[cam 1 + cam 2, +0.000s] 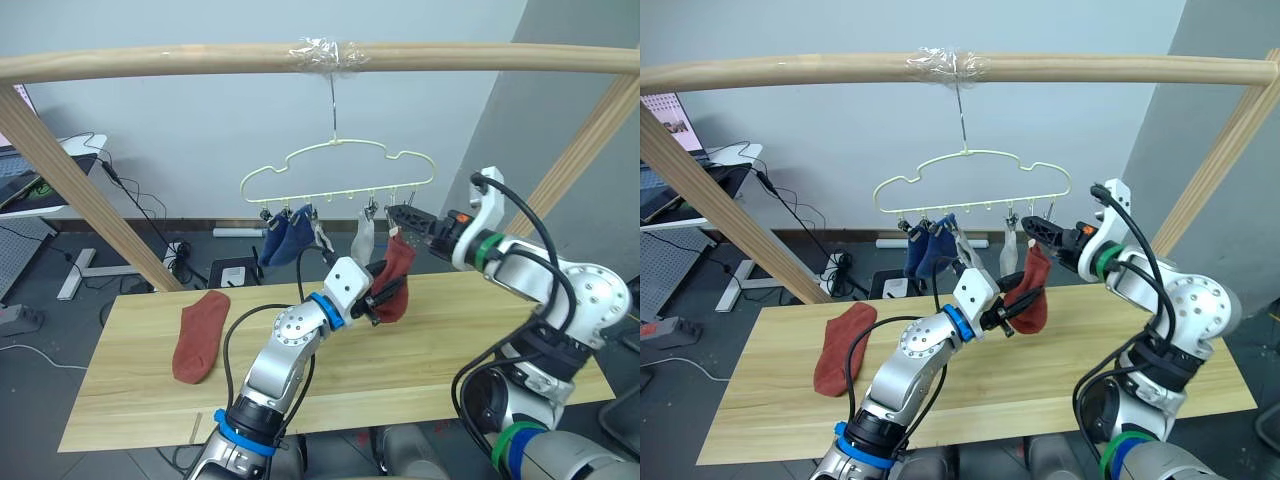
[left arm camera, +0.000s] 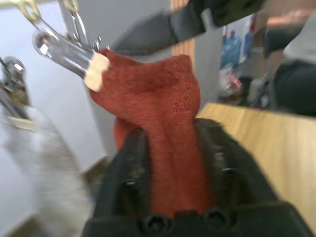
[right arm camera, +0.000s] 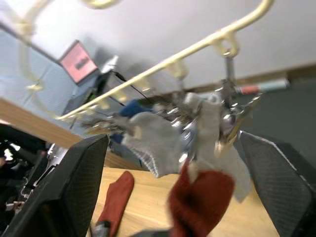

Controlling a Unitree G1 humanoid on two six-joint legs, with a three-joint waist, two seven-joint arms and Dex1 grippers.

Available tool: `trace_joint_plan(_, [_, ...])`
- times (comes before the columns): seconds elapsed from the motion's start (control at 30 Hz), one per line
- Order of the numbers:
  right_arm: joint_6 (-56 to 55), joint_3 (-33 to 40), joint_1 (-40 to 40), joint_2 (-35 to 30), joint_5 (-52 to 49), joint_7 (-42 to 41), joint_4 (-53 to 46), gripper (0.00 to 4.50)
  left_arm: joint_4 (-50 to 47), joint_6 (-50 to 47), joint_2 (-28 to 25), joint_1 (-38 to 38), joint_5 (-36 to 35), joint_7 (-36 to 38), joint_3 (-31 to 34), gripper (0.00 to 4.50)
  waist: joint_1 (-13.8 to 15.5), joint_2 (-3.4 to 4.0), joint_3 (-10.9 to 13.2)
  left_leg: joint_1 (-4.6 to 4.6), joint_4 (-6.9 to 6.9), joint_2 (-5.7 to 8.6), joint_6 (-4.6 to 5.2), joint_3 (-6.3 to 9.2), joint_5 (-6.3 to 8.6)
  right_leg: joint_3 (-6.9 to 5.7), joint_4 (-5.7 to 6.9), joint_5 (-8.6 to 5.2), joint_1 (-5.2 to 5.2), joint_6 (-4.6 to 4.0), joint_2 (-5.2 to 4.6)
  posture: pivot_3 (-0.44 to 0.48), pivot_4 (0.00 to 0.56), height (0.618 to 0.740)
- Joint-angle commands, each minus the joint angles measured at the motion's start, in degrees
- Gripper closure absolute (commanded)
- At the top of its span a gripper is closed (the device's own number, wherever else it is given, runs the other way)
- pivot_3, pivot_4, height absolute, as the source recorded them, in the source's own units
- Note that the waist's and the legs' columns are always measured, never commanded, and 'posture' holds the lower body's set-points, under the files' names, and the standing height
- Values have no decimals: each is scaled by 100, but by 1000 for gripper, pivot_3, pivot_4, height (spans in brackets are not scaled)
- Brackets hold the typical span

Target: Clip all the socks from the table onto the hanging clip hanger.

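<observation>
While the left gripper (image 1: 378, 297) pinches a rust-red sock (image 1: 394, 280) by its lower part and lifts it above the table's (image 1: 450, 350) far edge, the sock's top reaches the second clip (image 2: 69, 52) from the right on the clip hanger (image 1: 335, 165). The right gripper (image 1: 403, 216) sits at that clip with its fingers spread wide, so it grips nothing. Two blue socks (image 1: 285, 237) and two grey socks (image 1: 363, 238) already hang from other clips, and a second rust-red sock (image 1: 200, 333) lies flat near the table's left end. To finish well, I judge the right gripper should squeeze the clip open fully, and the left should feed the cuff deep between its tips before letting go, keeping the hanger from swinging.
</observation>
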State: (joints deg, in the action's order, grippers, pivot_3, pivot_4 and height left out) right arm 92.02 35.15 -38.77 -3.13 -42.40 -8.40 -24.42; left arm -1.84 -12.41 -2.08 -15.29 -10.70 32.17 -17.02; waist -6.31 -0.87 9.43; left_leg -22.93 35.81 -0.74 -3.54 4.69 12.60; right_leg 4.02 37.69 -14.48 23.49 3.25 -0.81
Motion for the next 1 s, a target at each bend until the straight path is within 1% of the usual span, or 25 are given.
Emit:
trace_joint_plan(0.03, [-745, -488, 585, -551, 101, -300, -600, 0, -134, -438, -42, -15, -406, -14, 380, 1465, -33, 0, 0, 0, 0, 0, 0, -1, 0, 1, 0, 0, 0, 0, 0, -146, 132, 740])
trace_joint_plan(0.1, [-1629, -1056, 1068, -889, 610, -309, -694, 0, -124, -581, -195, 20, -498, -51, 604, 831, -58, 0, 0, 2, 1, 0, 0, -2, 0, 2, 0, 0, 0, 0, 0, -148, 133, 740])
trace_joint_plan(0.13, [-2055, -1300, 1276, -965, 860, -260, -682, 0, -167, -609, -302, 61, -520, -26, 683, 580, -85, -1, 0, 2, 0, 0, 0, -3, 0, 2, -1, 0, 0, 0, 0, -141, 135, 740])
trace_joint_plan(0.17, [-2545, -1602, 1473, -1032, 1149, -238, -649, 0, -257, -654, -416, 116, -559, 0, 773, 234, -141, -1, 0, 4, 0, 0, 0, -3, 0, 2, -1, 0, 0, 0, 0, -140, 134, 740])
trace_joint_plan(0.23, [-3586, -2312, 1803, -1216, 1786, -280, -593, 0, -561, -926, -628, 248, -769, 88, 930, 234, -212, 0, 1, 8, -3, -2, 0, -5, 0, 5, 0, 0, 1, 0, 3, -133, 133, 740])
trace_joint_plan(0.27, [-4070, -2591, 1904, -1203, 2072, -248, -519, 0, -757, -1022, -768, 326, -838, 145, 991, 234, -233, 0, 2, 7, -5, -2, 0, -5, 0, 6, 0, 0, 2, 0, 3, -121, 134, 740])
trace_joint_plan(0.33, [-4813, -2888, 2021, -1041, 2452, -109, -308, 0, -1074, -1170, -1003, 436, -960, 219, 1101, 234, -258, 0, 3, 7, -7, -3, -1, -7, 0, 7, 0, 0, 5, 0, 3, -121, 134, 740])
trace_joint_plan(0.37, [-5228, -3056, 2079, -917, 2683, 5, -130, 168, -1259, -1167, -1159, 483, -904, 176, 1204, 203, -253, -1, 4, 7, -8, -3, -1, -6, 0, 6, 1, 0, 5, 0, 3, -92, 133, 740])
trace_joint_plan(0.43, [-5837, -3306, 2140, -755, 3015, 118, 136, 600, -1510, -1152, -1376, 544, -848, 100, 1349, 191, -214, -2, 4, 8, -7, -4, -1, -3, 0, 5, 2, 0, 4, 0, 4, -79, 132, 740])
trace_joint_plan(0.5, [-6198, -3431, 2112, -615, 3195, 212, 332, 1291, -1704, -1183, -1488, 594, -1005, 112, 1493, 191, -164, -2, 4, 8, -6, -4, -1, -4, 0, 6, 1, 0, 3, 0, 4, -79, 132, 740])
trace_joint_plan(0.53, [-6358, -3460, 2066, -516, 3253, 285, 442, 1291, -1816, -1199, -1521, 622, -1088, 108, 1581, 191, -152, -2, 4, 7, -5, -3, -1, -5, 0, 7, 0, 0, 3, -1, 2, -79, 132, 740])
trace_joint_plan(0.57, [-6492, -3482, 2031, -443, 3304, 335, 537, 1590, -1905, -1201, -1546, 641, -1131, 98, 1639, 191, -140, -3, 5, 5, -5, -3, -1, -6, 0, 7, -3, 0, 3, 0, 0, -79, 132, 740])
trace_joint_plan(0.6, [-6605, -3504, 2003, -383, 3362, 369, 629, 1843, -2005, -1203, -1567, 674, -1185, 106, 1671, 191, -124, -3, 5, 3, -5, -2, -2, -5, 0, 6, -4, 0, 3, 0, 0, -48, 127, 740])
trace_joint_plan(0.67, [-6756, -3534, 1943, -315, 3453, 398, 794, 2347, -2142, -1215, -1579, 717, -1242, 101, 1680, 191, -42, -4, 5, 2, -6, -2, -2, -5, 0, 6, -6, 0, 3, 0, -1, -48, 127, 740])
trace_joint_plan(1.0, [-7324, -3446, 1293, 4, 3662, 603, 1812, 2347, -2684, -1255, -1566, 972, -1525, 59, 1573, 191, 78, -4, 5, 7, -5, -3, -2, -5, 0, 6, 0, 1, 3, -2, 0, -25, 116, 740])
